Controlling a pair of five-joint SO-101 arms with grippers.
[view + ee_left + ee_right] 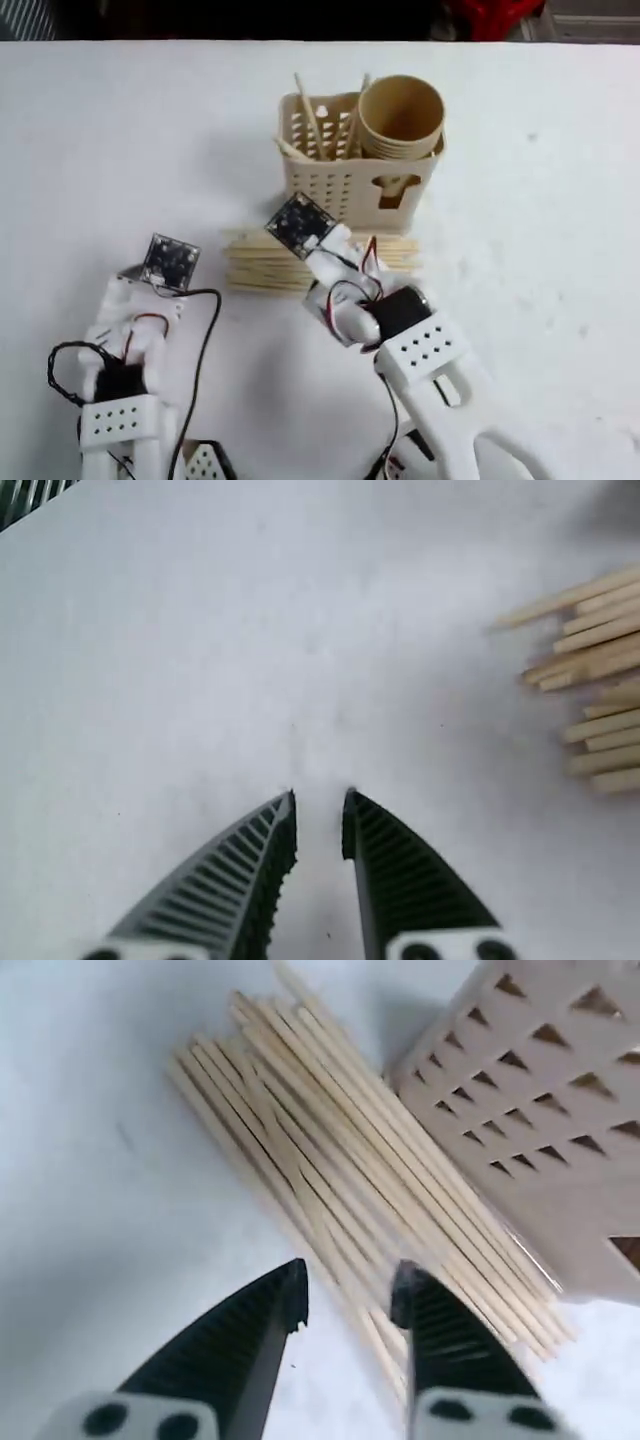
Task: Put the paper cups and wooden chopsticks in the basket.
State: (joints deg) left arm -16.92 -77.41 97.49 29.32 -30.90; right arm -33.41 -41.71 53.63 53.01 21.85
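Observation:
A beige perforated basket (340, 185) stands mid-table and holds a stack of paper cups (402, 118) and a few upright wooden chopsticks (308, 115). A pile of loose chopsticks (262, 268) lies flat on the table along the basket's near side. My right gripper (348, 1285) is open, hovering just over the near end of that pile (350, 1170), with the basket wall (540, 1130) beside it. My left gripper (319, 800) hangs over bare table to the left, open by a narrow gap and holding nothing, with the pile's ends (595, 660) off to one side.
The table (540, 250) is plain white. The right arm (410, 340) angles in from the front towards the basket, and the left arm (125, 340) sits near the front left with loose cables around it. Dark clutter lies beyond the far edge.

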